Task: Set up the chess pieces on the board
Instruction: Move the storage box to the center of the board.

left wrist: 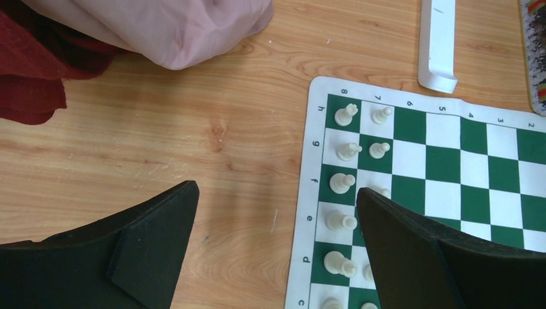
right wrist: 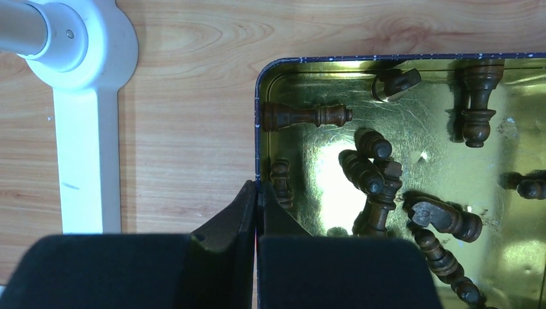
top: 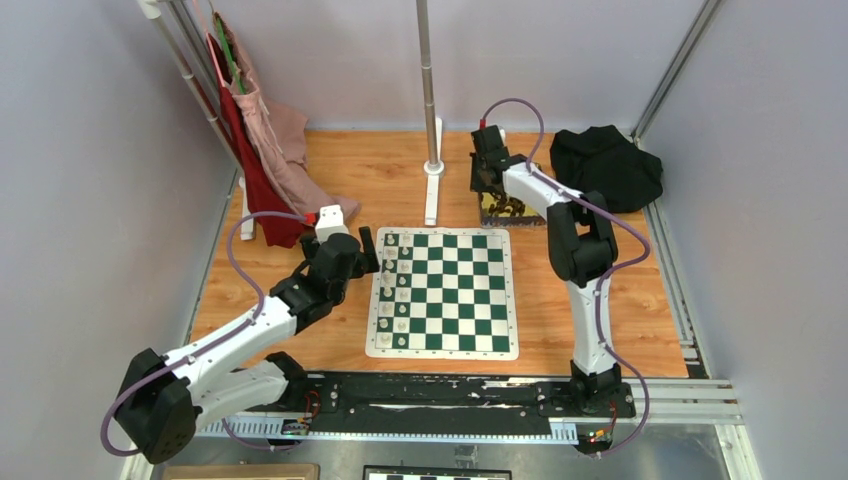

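Note:
Several dark brown chess pieces [right wrist: 306, 116] lie loose in a shiny gold tin [right wrist: 322, 59], which stands behind the board's far right corner [top: 510, 208]. My right gripper [right wrist: 257, 187] is shut on the tin's left wall, one finger outside it and one inside, reaching from the right side [top: 488, 180]. The green and white board [top: 470, 300] lies mid-table; no dark piece shows on it. My left gripper [left wrist: 277, 188] hangs open over the board's left edge [top: 365, 252], with nothing between its fingers. Its right finger [left wrist: 412, 251] covers part of the board [left wrist: 444, 161].
Cream-white pieces [left wrist: 341, 183] stand in two columns along the board's left side [top: 390, 280]. A white pole stand [top: 433, 170] rises behind the board. Red and pink cloth [top: 265, 150] hangs at the back left. A black cloth [top: 605, 165] lies at the back right.

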`<act>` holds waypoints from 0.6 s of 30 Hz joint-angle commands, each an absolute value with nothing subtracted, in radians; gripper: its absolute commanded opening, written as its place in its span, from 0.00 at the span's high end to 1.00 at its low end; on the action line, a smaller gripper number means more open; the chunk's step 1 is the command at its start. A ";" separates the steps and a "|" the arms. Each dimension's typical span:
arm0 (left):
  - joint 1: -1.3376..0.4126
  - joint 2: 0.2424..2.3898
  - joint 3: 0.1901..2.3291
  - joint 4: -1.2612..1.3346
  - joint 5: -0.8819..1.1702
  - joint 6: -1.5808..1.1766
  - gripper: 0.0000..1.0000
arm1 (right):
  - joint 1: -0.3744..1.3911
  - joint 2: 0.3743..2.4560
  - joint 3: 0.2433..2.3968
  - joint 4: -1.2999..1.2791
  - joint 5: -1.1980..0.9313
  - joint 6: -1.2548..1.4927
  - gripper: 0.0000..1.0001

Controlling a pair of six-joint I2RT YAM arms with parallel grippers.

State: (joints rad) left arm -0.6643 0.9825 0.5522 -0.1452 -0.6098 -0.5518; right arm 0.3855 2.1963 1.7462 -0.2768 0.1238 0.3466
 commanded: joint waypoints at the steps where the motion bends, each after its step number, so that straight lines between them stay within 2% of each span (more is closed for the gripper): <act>1: -0.673 0.963 0.560 -0.141 -0.632 -0.540 0.00 | 0.413 2.202 1.785 -0.305 0.202 0.398 1.00; 3: -0.673 0.960 0.563 -0.148 -0.632 -0.536 0.00 | 0.417 2.206 1.795 -0.310 0.220 0.399 0.99; 4: -0.673 0.958 0.562 -0.149 -0.633 -0.534 0.00 | 0.417 2.206 1.797 -0.311 0.220 0.395 0.95; 7: -0.673 0.951 0.560 -0.152 -0.633 -0.531 0.00 | 0.420 2.194 1.798 -0.303 0.223 0.357 0.69; 9: -0.673 0.950 0.561 -0.152 -0.633 -0.529 0.00 | 0.423 2.178 1.798 -0.293 0.229 0.316 0.56; 11: -0.673 0.949 0.561 -0.152 -0.633 -0.529 0.00 | 0.423 2.158 1.799 -0.290 0.239 0.275 0.48; 18: -0.673 0.974 0.567 -0.130 -0.620 -0.534 0.00 | 0.421 2.078 1.753 -0.271 0.313 0.158 0.46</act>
